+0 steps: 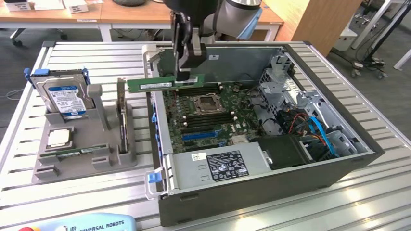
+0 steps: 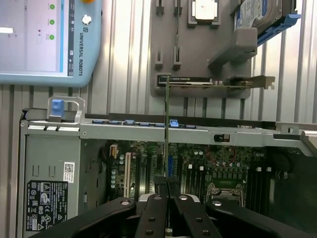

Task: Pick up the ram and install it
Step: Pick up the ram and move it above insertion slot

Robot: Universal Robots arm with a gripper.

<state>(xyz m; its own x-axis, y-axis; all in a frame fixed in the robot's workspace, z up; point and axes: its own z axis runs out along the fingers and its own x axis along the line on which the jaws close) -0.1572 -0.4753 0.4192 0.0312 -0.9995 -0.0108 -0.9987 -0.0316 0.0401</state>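
Note:
My gripper (image 1: pixel 184 71) is shut on the ram (image 1: pixel 164 83), a long thin green stick held level in the air above the open computer case (image 1: pixel 270 185). The stick hangs over the case's wall on the exterior view's left, above the motherboard (image 1: pixel 199 120) and its memory slots. In the wrist view the ram (image 2: pixel 167 129) shows edge-on as a thin green line running out from between the black fingers (image 2: pixel 159 191). A second green stick (image 1: pixel 82 151) lies in the grey holder (image 1: pixel 64 166) on the table.
The grey holder also carries a silver hard drive with a blue label (image 1: pixel 64 96), a square processor chip (image 1: pixel 59 138) and an upright card (image 1: pixel 121 113). A power supply (image 1: pixel 218 166) fills the case's near side. A teach pendant (image 2: pixel 44 39) lies at the table's front edge.

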